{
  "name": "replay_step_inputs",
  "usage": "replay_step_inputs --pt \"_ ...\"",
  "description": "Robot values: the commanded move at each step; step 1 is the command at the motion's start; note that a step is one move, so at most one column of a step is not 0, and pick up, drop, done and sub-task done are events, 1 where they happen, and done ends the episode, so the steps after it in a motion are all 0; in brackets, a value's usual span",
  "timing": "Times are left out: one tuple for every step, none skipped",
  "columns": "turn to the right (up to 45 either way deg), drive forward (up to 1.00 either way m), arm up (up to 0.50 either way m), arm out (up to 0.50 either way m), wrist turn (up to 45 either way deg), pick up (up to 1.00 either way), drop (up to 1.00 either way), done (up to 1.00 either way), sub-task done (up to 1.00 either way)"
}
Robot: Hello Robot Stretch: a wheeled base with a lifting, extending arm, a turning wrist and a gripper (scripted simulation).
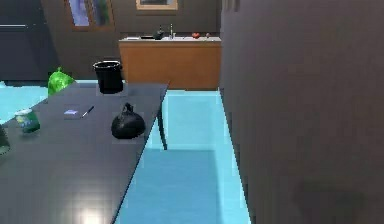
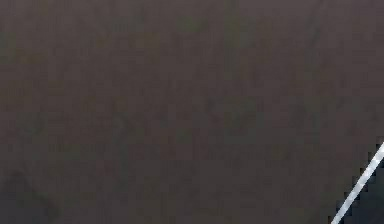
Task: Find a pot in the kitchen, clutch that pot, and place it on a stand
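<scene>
The state of the gripper's jaws cannot be told. A black, straight-walled pot (image 1: 108,76) is seen at the far edge of a dark table (image 1: 70,170), its contents hidden. A black tied plastic bag (image 1: 127,123) is set near the table's right edge.

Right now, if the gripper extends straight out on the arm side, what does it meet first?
Likely the flat dark grey wall facing that side; how near it stands is unclear.
</scene>
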Motion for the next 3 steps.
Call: replay_step_inputs --pt "-45.0 0.00 0.00 0.00 0.0 0.00 0.00 0.00 0.00" --pt "-45.0 0.00 0.00 0.00 0.0 0.00 0.00 0.00 0.00" --pt "-18.0 0.00 0.00 0.00 0.0 0.00 0.00 0.00 0.00"
